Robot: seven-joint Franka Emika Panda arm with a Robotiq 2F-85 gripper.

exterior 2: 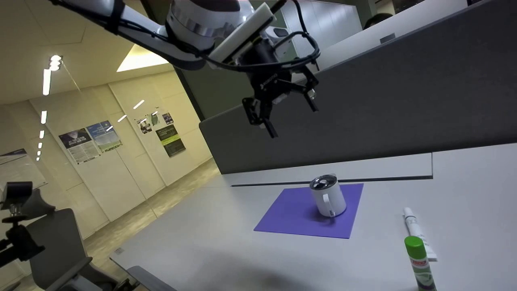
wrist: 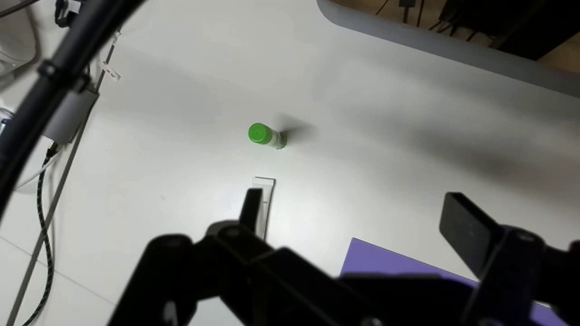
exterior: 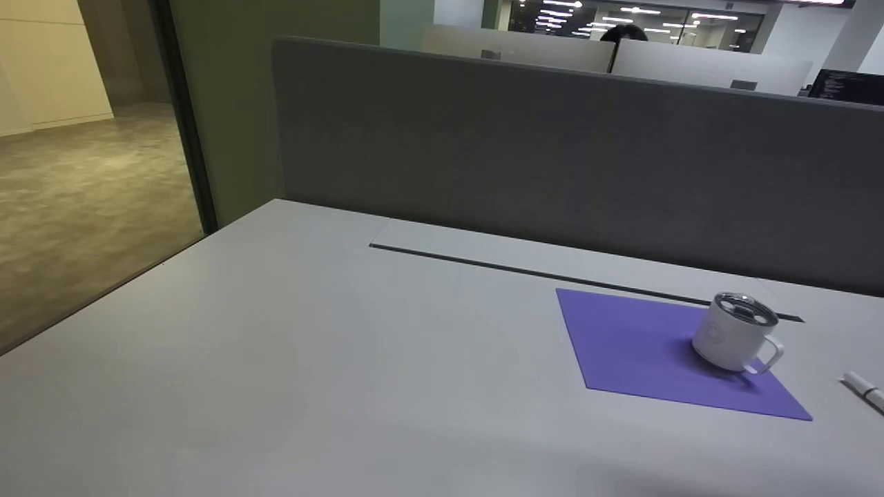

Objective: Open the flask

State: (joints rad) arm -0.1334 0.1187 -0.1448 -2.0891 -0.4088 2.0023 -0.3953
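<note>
The flask is a white mug-shaped cylinder with a side handle and a dark, shiny lid on its top. It stands upright on a purple mat and shows in both exterior views (exterior: 731, 338) (exterior 2: 329, 200). Its handle points right in an exterior view and towards the camera in an exterior view. It does not show in the wrist view. My gripper (exterior 2: 293, 119) hangs in the air well above the table, above and apart from the flask. In the wrist view its two black fingers (wrist: 353, 203) are wide apart with nothing between them.
The purple mat (exterior: 628, 345) lies on the white table. A white tube (exterior 2: 418, 230) lies beside it, and a green-capped stick (exterior 2: 420, 262) stands nearer the front. A grey divider (exterior 2: 404, 101) rises along the back. Cables (wrist: 45, 253) lie at the left of the wrist view.
</note>
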